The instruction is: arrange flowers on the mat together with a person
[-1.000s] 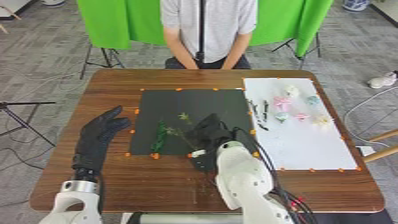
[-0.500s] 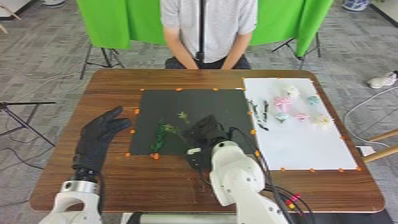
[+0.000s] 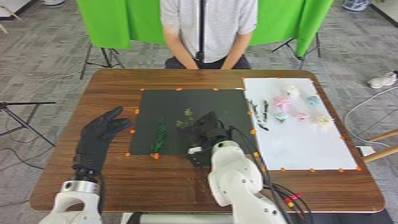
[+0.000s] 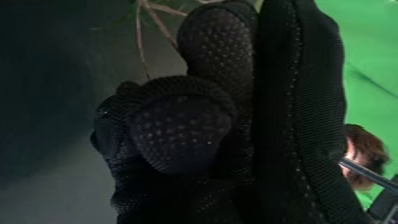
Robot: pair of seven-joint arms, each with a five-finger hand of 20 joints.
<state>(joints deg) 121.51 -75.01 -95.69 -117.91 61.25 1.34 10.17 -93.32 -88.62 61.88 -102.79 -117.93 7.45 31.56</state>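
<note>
Over the right half of the dark mat [image 3: 164, 102], my right hand [image 3: 211, 129] has its fingers curled on a yellow-green sprig [image 3: 184, 123], whose tips point toward the far side. In the right wrist view, thin stems [image 4: 152, 20] run down behind the curled fingers of the right hand [image 4: 182, 130]; their gripped part is hidden. A dark green sprig [image 3: 161, 137] lies lengthwise on the mat's left part. My left hand [image 3: 105, 125] is at the table's left side, beside the mat, fingers relaxed and holding nothing.
To the right, a white sheet [image 3: 298, 150] bears pink flowers [image 3: 282, 103], pale blue, white and cream blooms, and dark stems [image 3: 259, 115] near its left edge. Orange clips or markers line both mats. Cables hang along my right arm.
My right hand has shifted slightly left and toward the far side, with the sprig; its tips now sit a little farther right and away. My left hand has stayed still.
</note>
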